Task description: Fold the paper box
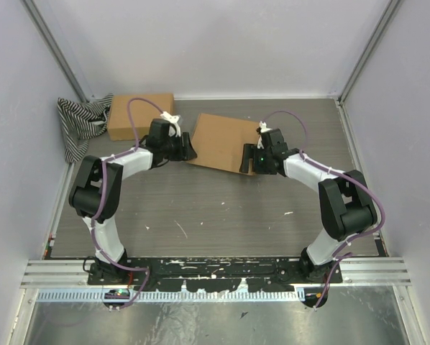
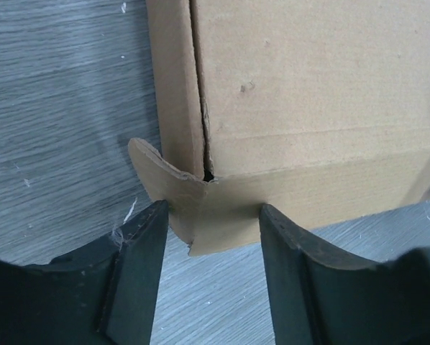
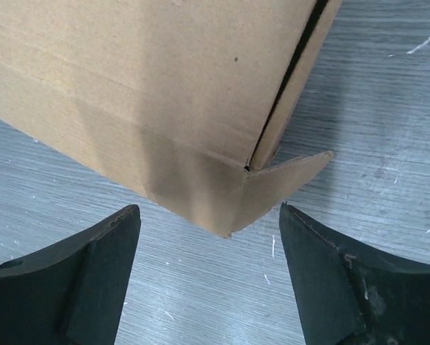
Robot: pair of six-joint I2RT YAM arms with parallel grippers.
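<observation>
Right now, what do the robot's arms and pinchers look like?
The left arm and right arm are white tubes with chunky black joints. A purple cable loops along each. The left gripper and right gripper are black, each with two wedge-shaped fingers. A tiny green light glows near the right one.

paper box [image 1: 218,142] | brown cardboard, lying flat, slightly skewed | sitting mid-table toward the far edge | near corner flaps [image 2: 168,190] splaying outward

The paper box [image 1: 218,142] is brown, the table [image 1: 200,208] grey wood-grain, the cloth [image 1: 77,123] black-and-white striped.
</observation>
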